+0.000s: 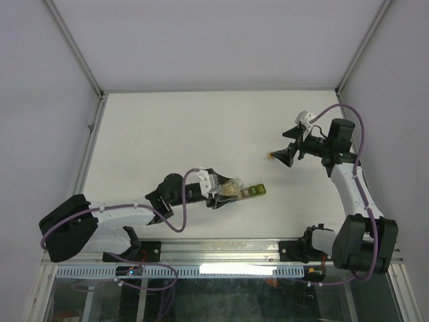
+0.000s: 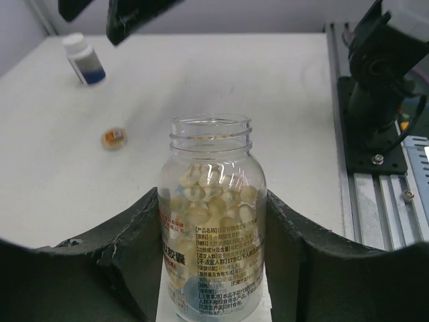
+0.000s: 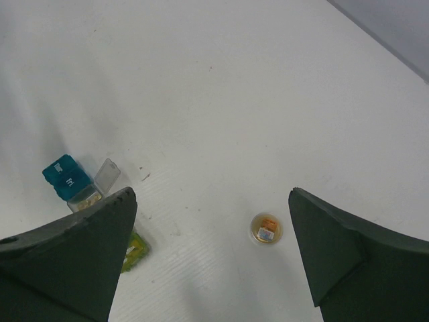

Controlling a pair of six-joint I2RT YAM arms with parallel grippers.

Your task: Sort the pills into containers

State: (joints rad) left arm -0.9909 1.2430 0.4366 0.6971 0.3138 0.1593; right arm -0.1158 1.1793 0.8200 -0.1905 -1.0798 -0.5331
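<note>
White table (image 1: 201, 134) bears the containers (image 1: 255, 191), small orange bottle (image 3: 266, 229), white-capped bottle (image 2: 84, 59).

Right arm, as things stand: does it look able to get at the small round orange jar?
Probably yes. The right claw is open over the small round orange jar, which stands alone on the table; nothing lies between them.

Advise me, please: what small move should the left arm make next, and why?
Probably tip the clear bottle so that its mouth comes down over the organiser strip. The left gripper holds it uncapped with pills inside, its mouth is close to the strip in the top view, and one cell lid stands flipped open.
</note>
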